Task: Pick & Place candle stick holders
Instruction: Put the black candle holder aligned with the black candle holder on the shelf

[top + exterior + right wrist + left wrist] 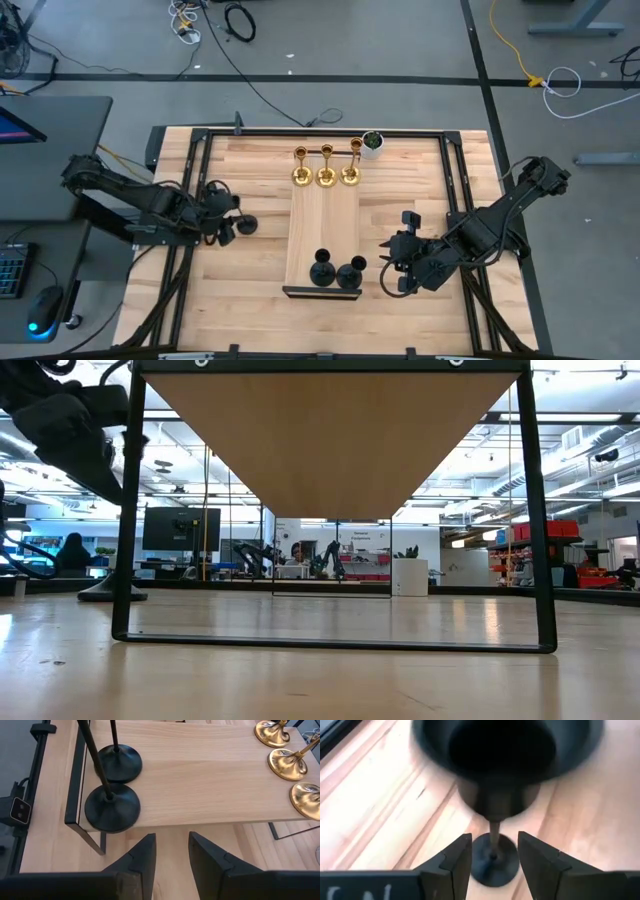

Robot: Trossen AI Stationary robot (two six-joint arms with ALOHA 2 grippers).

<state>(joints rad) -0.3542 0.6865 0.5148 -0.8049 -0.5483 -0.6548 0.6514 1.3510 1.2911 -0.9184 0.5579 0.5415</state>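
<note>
One black candle stick holder (246, 225) stands by its round base (492, 865) on the table, left of a raised wooden board (325, 225). My left gripper (492, 840) is open, a finger on either side of its thin stem (494, 835) without touching, the cup (502, 750) close above. Two more black holders (336, 271) stand on the board's near end and three gold holders (326, 176) on its far end. My right gripper (393, 268) hovers open, right of the board's near end, with nothing between its fingers (145, 855).
The board rests on a black metal frame (130, 510) that lifts it off the table. A small white pot with a green plant (372, 143) stands beside the gold holders. Black rails (455, 190) run along the table's left and right sides. Bare table lies between the board and each arm.
</note>
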